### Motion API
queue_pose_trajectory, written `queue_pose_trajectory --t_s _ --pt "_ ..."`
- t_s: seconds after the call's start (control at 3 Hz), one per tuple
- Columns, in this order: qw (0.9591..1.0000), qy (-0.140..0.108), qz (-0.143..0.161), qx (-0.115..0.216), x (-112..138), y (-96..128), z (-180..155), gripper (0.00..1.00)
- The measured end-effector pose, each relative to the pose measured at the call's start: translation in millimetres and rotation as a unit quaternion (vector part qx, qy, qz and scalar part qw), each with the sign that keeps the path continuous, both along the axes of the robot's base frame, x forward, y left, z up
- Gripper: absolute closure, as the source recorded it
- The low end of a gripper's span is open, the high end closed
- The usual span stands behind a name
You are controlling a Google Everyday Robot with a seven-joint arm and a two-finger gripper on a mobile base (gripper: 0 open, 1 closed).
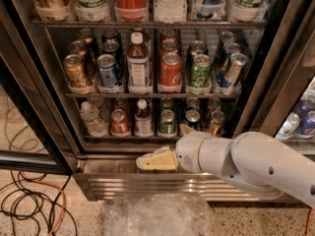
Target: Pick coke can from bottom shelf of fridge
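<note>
Claw (150,161), cream-coloured, hovering low.
We are holding it before the black glass-doored fridge (147,187), probably lining up with the small red aluminium coke can (119,122) up-left on the dark wire bottom shelf (123,138); it is spread wide.

bottom shelf (123,138) partly behind arm (256,166), end effector (143,162) below it
</note>
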State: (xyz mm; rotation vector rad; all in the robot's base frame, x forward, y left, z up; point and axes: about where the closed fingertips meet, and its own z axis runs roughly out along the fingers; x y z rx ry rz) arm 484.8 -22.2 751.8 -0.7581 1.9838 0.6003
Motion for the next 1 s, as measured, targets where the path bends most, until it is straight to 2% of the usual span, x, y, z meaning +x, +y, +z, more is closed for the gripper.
queue_pose_trajectory --t_s 0.33,0.67,1.0 --pt "0.9986 0.002 0.000 -0.052 6.4 -9.4 -16.2 0.00" --pt "0.9946 0.018 0.003 -0.102 17.0 -17.6 -48.3 0.00" --pt "0.9915 0.033 0.017 -0.125 25.5 -2.1 -76.2 0.00"
